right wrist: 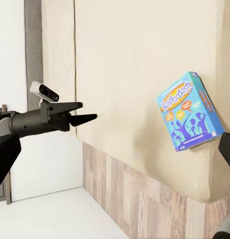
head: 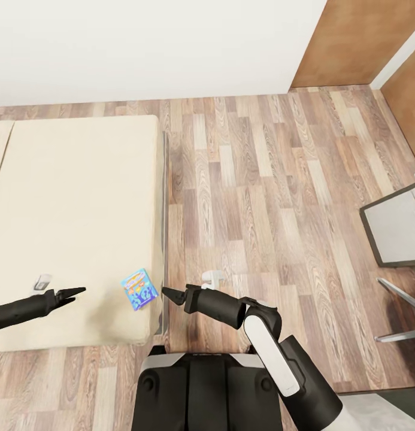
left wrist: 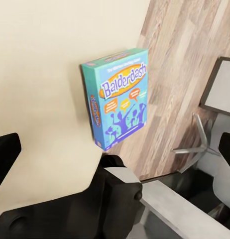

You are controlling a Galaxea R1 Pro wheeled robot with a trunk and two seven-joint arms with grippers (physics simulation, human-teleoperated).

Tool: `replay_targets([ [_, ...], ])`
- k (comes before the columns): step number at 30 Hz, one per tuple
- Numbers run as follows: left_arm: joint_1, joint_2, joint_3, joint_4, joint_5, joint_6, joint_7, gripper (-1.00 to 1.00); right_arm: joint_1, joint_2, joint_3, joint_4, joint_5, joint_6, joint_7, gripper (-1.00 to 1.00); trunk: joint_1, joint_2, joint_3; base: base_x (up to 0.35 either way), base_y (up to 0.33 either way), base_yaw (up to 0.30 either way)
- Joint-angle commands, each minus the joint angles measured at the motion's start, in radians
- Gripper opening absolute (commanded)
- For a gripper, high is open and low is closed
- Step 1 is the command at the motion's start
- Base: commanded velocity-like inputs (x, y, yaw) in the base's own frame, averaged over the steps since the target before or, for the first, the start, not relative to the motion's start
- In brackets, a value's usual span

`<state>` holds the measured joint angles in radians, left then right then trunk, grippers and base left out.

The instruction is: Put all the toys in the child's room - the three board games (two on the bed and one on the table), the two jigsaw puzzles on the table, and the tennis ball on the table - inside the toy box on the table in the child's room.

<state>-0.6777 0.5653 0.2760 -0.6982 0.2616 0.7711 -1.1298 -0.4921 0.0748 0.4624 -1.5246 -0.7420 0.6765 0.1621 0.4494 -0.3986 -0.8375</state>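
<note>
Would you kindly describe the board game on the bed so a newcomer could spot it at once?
Find the cream bed beside the wood floor. Near its corner closest to the robot, between the two hands, lies the game: a small teal box titled Balderdash, with an orange banner and blue silhouettes.

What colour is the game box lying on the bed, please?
Teal-blue with an orange title banner; the game box shows best in the left wrist view.

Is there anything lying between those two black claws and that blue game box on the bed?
Nothing visible. The game box lies flat near the bed's edge, with bare mattress between it and the left gripper, and open space before the right gripper.
</note>
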Motion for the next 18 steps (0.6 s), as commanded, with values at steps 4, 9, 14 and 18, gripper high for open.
replay_targets([
  [4,0.0,0.009,-0.001,0.0,0.003,0.017,-0.001,1.0,0.0,-0.001,-0.003,-0.001,-0.001,0.005,0.008,1.0,0.001,-0.001,0.006,0.0,0.0,0.0],
  [9,-0.001,0.012,-0.006,-0.001,0.001,0.023,0.0,1.0,0.0,-0.001,-0.004,-0.002,-0.003,0.005,0.008,1.0,0.001,-0.001,0.014,0.0,0.0,0.0],
  [14,-0.002,0.013,-0.008,-0.005,0.002,0.03,0.0,1.0,0.0,-0.001,-0.005,-0.002,-0.004,0.005,0.007,1.0,0.001,-0.001,0.022,0.0,0.0,0.0],
  [18,-0.002,0.013,-0.011,-0.017,0.002,0.052,0.0,1.0,0.0,-0.001,-0.005,-0.002,-0.006,0.005,0.005,1.0,0.001,-0.001,0.029,0.0,0.0,0.0],
])
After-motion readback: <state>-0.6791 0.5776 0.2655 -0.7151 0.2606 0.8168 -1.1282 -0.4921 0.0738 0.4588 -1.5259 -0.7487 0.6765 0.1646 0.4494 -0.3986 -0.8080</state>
